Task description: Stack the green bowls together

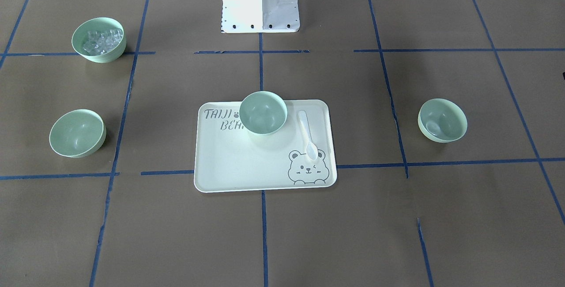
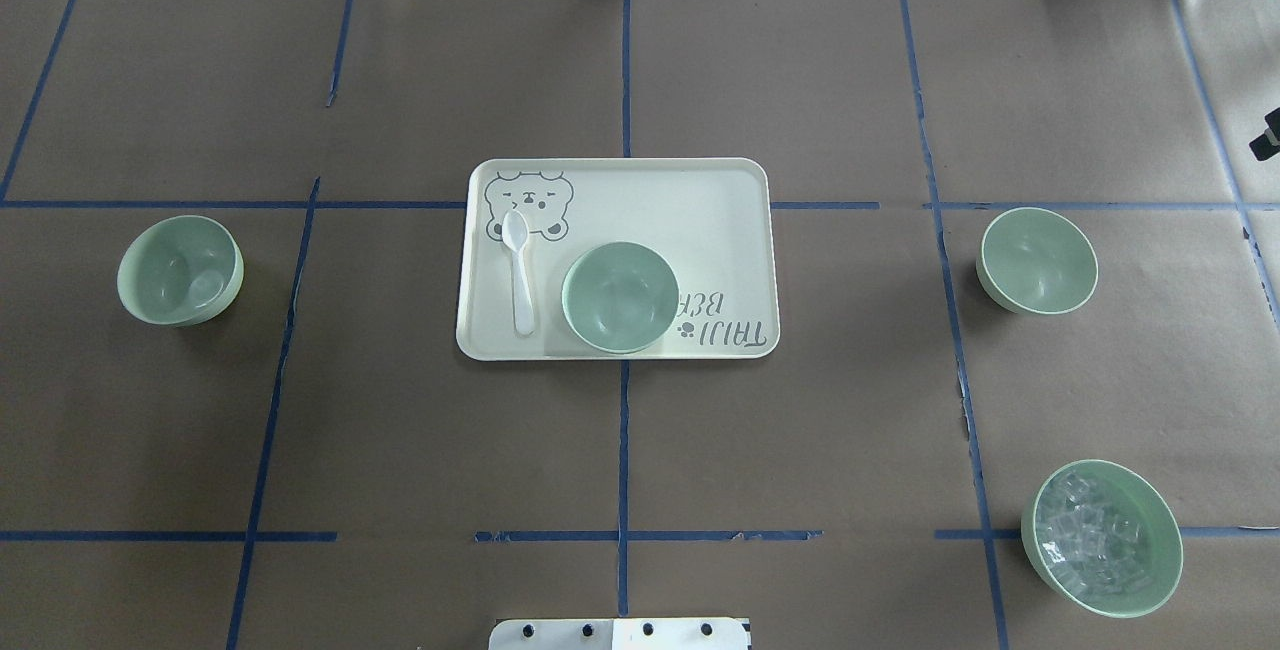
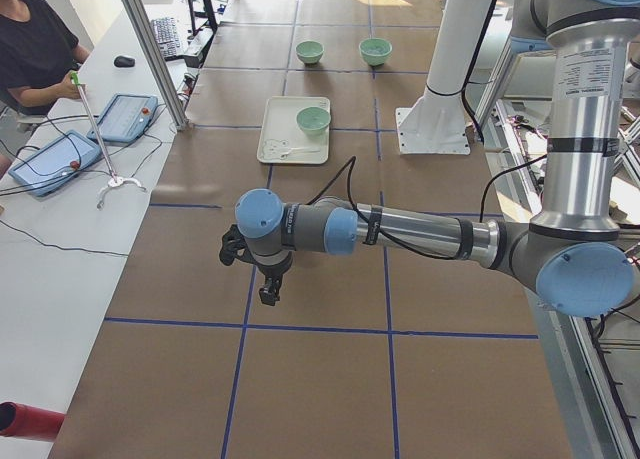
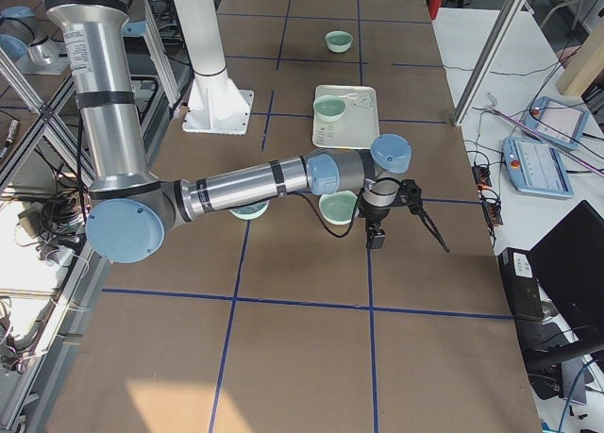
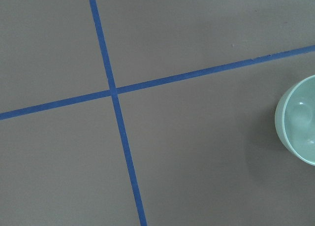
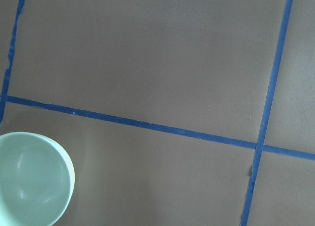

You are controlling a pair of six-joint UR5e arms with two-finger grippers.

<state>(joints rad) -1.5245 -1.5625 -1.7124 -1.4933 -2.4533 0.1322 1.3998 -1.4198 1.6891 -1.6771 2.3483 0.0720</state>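
The left gripper [image 3: 268, 297] and right gripper [image 4: 376, 239] hang over the brown-papered table [image 2: 400, 450]; whether their fingers are apart or together cannot be told. Three smooth, round, deep mint-green plastic bowls stand well apart: the left bowl [image 2: 180, 270] and right bowl [image 2: 1037, 260] on the paper, the middle bowl [image 2: 620, 296] on a glossy rectangular tray [image 2: 700, 200].

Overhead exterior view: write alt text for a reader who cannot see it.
Three empty mint-green bowls stand apart on a brown, blue-taped table: left bowl, right bowl, and middle bowl on a bear-print tray beside a white spoon. A fourth bowl of clear cubes sits at lower right. A black gripper tip shows at the right edge.
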